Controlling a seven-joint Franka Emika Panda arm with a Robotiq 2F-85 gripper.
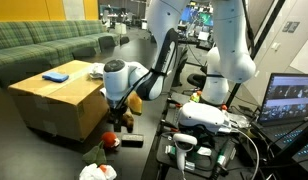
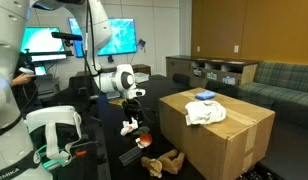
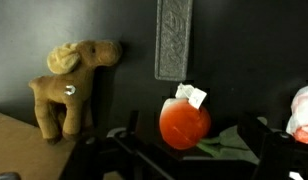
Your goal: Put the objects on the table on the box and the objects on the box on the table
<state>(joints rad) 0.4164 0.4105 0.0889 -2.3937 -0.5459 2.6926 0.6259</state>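
— Wrist view: the gripper (image 3: 184, 165) hangs over the dark table (image 3: 254, 60), jaws wide apart, clamping nothing.
— Under it?
— A red round toy (image 3: 184, 124) with a white tag; a brown plush moose (image 3: 69, 85) just beside it.
— And the box (image 1: 54, 105)?
— In an exterior view it carries a blue item (image 1: 56, 76) and a white cloth (image 1: 97, 70), the cloth at the top's edge nearest the arm.

Robotics lab in an open office lounge: a tall white robot arm stands beside lit monitors (image 2: 44, 42) on the near side, while a green sofa (image 1: 44, 45) and low shelving (image 2: 219, 72) line the far walls.
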